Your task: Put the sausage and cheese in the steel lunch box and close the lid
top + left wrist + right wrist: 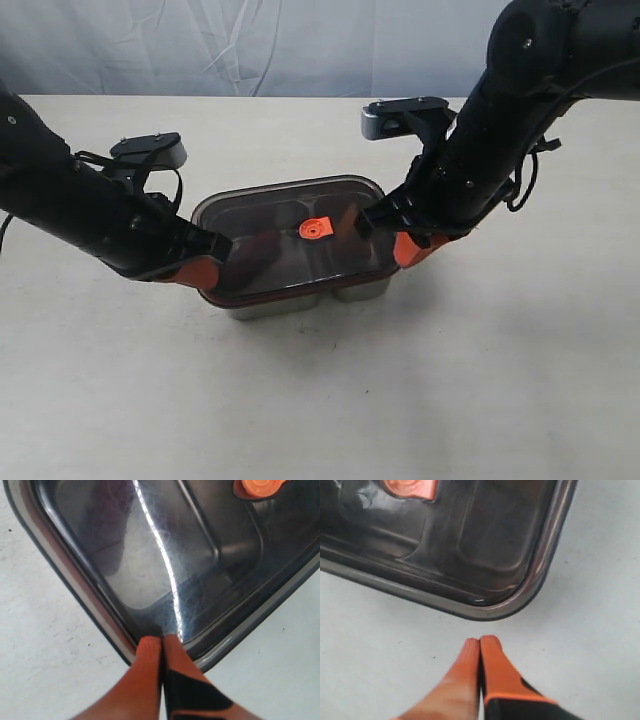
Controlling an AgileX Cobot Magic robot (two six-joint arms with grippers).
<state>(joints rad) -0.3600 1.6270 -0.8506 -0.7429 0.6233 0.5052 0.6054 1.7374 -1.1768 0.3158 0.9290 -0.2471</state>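
Note:
The dark translucent lid (290,235) lies on top of the steel lunch box (300,302), its orange valve tab (315,228) facing up. My left gripper (207,268) is shut, and its orange tips (162,641) rest on the lid's (165,555) corner rim with nothing between them. At the box's right end, my right gripper (408,250) is also shut on nothing. In the right wrist view it (480,641) hovers over the table just short of the lid's (470,540) rounded corner. The sausage and cheese are hidden; only dim reddish shades show through the lid.
The box stands mid-table on a pale tabletop (320,400). A light curtain (250,45) hangs behind the far edge. Both dark arms slant in from the left and right sides.

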